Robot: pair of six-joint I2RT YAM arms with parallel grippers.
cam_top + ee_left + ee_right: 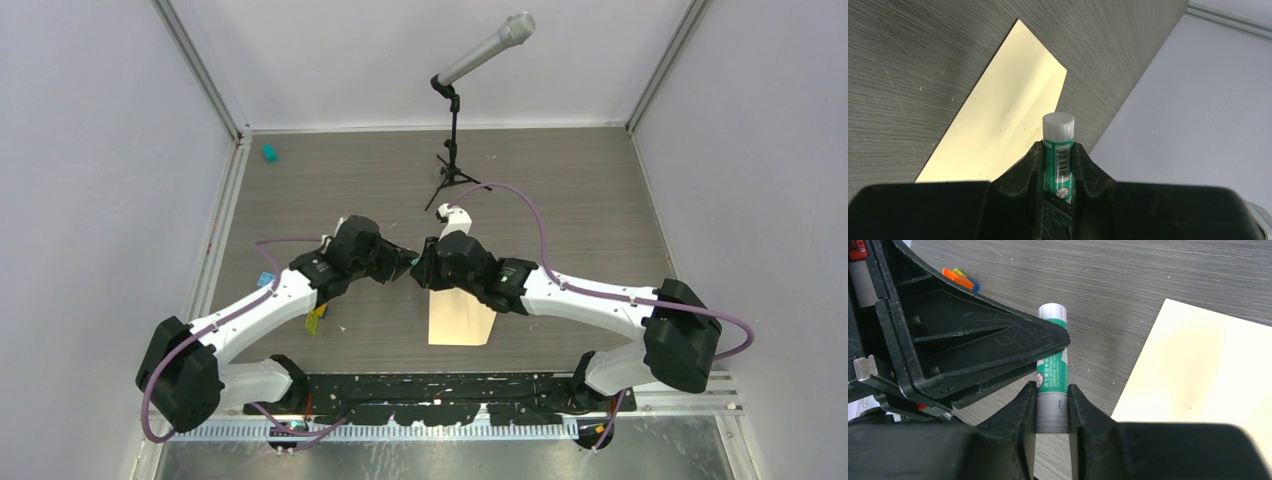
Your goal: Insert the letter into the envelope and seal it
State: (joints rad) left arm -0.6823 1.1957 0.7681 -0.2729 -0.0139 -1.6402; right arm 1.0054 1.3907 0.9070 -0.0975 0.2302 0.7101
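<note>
left pincer [1058, 152] clamped on glue stick [1058, 135] green body; right pincer [1052, 402] closed on its white end, over the counter [1148, 280].

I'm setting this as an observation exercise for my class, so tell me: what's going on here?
Both arms are handling one green glue stick with white ends. The left gripper is clamped on its green body, and the right gripper has its fingers pressed on one white end, so the stick is held between the two. A flat pale cream-yellow paper piece lies on the grey wood-grain table beside them, with neither gripper touching it. Whether it is the letter or the envelope cannot be told.
</note>
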